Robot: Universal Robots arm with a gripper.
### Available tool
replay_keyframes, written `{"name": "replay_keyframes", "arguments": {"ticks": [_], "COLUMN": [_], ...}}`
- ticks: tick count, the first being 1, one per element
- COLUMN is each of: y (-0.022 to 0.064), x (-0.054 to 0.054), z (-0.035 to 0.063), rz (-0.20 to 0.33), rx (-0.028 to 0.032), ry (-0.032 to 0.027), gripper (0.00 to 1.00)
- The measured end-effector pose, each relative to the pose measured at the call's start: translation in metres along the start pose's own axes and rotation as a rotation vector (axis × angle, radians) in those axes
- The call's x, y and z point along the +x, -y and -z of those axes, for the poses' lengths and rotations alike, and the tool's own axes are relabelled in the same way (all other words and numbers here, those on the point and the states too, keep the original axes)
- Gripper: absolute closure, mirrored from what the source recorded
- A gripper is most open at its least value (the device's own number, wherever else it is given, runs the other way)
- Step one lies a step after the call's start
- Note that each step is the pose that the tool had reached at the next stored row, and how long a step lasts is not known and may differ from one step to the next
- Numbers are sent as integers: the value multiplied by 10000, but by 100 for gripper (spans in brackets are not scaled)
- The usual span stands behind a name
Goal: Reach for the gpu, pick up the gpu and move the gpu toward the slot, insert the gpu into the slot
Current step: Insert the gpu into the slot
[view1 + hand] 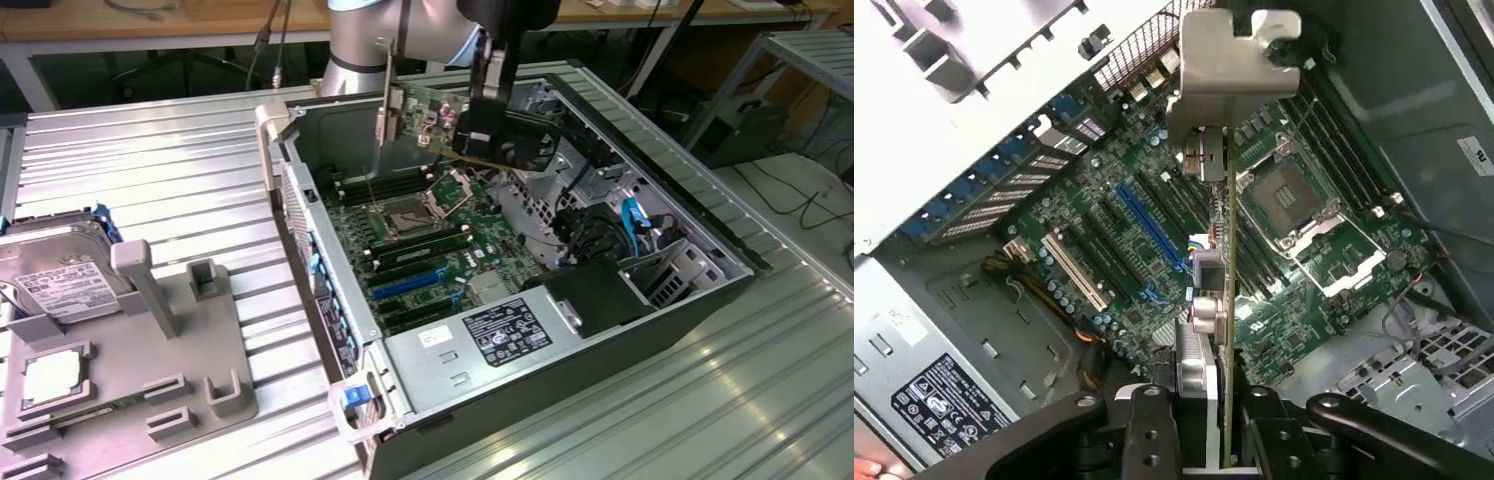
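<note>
gpu (430,112) hangs over the far end of the open case (300,140), gripper (470,138) clamped on its board edge (judged light, stiff, fragile: hold bare edges, not components).

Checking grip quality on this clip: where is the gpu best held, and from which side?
Pinch its two flat faces at the upper edge, coming from above. The gpu is thin and hangs on edge over the case, bracket at one end; that leaves its lower edge free. The gripper grips it this way.
</note>
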State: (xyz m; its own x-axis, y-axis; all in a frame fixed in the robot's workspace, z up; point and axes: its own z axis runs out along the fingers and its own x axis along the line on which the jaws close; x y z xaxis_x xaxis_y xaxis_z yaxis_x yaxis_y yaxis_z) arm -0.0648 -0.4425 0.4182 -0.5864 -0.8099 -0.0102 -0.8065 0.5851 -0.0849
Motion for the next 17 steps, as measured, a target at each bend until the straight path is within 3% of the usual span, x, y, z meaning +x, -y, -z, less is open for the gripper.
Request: {"name": "replay_keyframes", "arguments": {"ticks": [2, 3, 17], "y": [0, 0, 0], "x": [0, 0, 0], "z": [0, 0, 0], "rz": [611, 1178, 2809], "rx": [-6, -13, -30], "ry": [53, 102, 241], "gripper": [71, 71, 71]}}
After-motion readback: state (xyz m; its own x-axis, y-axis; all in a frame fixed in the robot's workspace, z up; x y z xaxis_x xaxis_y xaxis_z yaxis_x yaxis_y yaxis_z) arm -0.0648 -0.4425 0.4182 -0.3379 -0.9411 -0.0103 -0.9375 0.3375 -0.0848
